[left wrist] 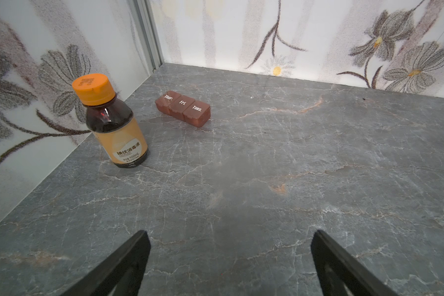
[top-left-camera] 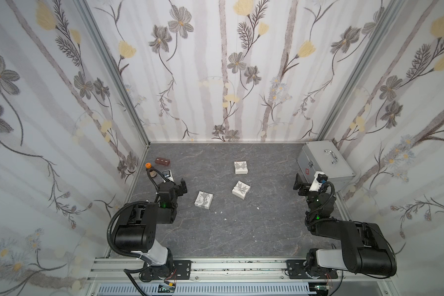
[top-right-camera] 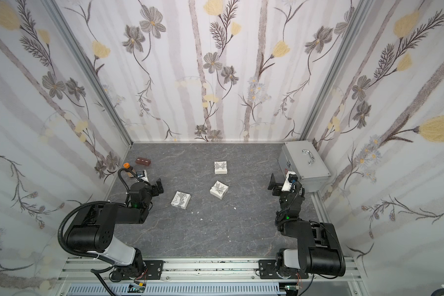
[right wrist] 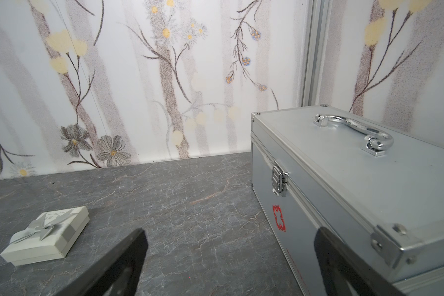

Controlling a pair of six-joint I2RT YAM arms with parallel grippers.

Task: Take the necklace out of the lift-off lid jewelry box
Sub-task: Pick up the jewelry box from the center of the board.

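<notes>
Three small white jewelry boxes with grey bows sit shut on the grey table in both top views: a far one [top-left-camera: 240, 167] [top-right-camera: 220, 167], a middle one [top-left-camera: 241, 190] and a nearer one [top-left-camera: 203, 200]. The far box [right wrist: 46, 235] also shows in the right wrist view, lid on. The necklace is hidden. My left gripper [top-left-camera: 174, 182] [left wrist: 230, 232] is open over bare table, left of the boxes. My right gripper [top-left-camera: 306, 183] [right wrist: 230, 229] is open next to the silver case, holding nothing.
A silver aluminium case [top-left-camera: 326, 164] [right wrist: 344, 179] with a handle fills the back right corner. A brown bottle with an orange cap [left wrist: 110, 123] and a reddish pill organiser [left wrist: 182, 107] stand at the back left. Small white crumbs [top-left-camera: 224, 219] lie on the table.
</notes>
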